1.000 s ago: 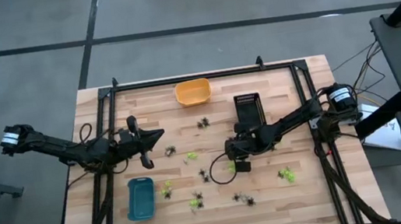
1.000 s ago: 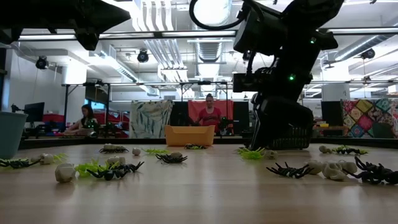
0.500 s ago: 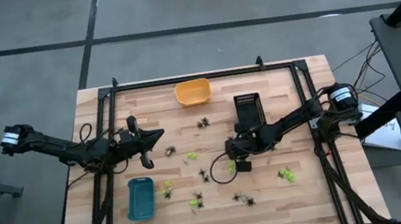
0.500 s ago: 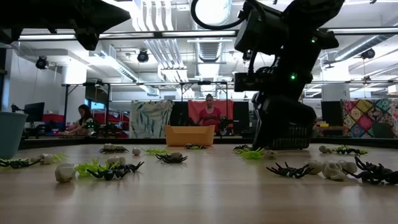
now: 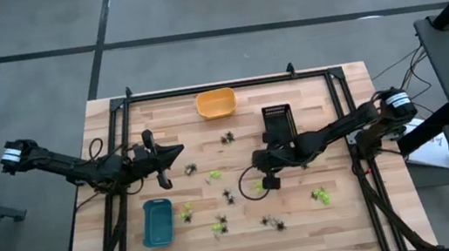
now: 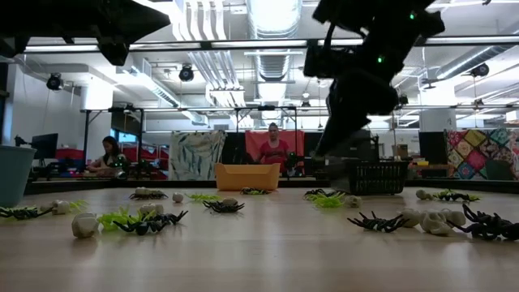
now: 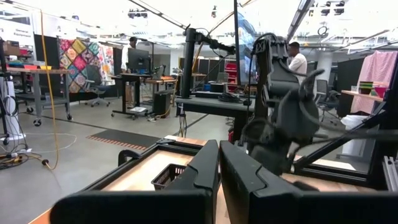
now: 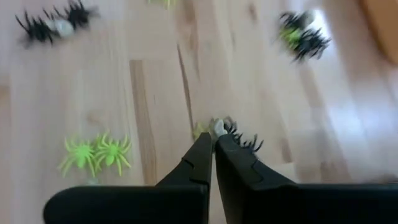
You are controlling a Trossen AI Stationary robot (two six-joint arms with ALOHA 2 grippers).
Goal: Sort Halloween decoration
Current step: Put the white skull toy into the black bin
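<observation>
Black right gripper pinched shut over scattered decorations, apparently empty; best lifted clear, reopened and realigned squarely over one spider.

Decorations scattered on the table between trays.

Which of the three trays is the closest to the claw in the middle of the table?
The black tray, just beyond the right claw. The orange tray and the blue tray sit farther off.
</observation>
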